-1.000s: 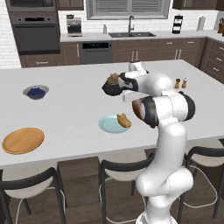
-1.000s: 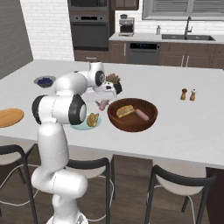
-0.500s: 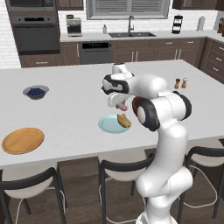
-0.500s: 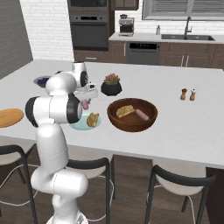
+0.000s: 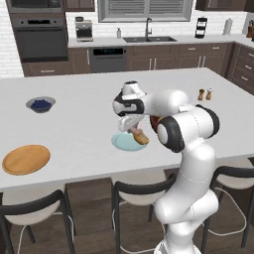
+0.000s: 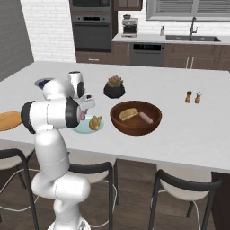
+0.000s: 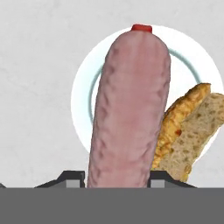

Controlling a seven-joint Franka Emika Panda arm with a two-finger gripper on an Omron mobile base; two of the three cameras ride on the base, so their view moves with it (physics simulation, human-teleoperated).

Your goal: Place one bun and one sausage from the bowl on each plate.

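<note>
The gripper (image 7: 117,177) clamps a sausage (image 7: 129,109) directly above the pale blue plate (image 7: 83,94), ready to lay it beside the bun (image 7: 188,131) there; the bowl (image 6: 136,118) sits alongside.

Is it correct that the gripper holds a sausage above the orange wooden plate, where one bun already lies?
Not quite. The gripper holds the sausage above the pale light-blue plate, not the orange one. The hand view shows the bun already lying on that blue plate. The orange plate sits apart on the counter, with nothing on it, in the left base view.
</note>
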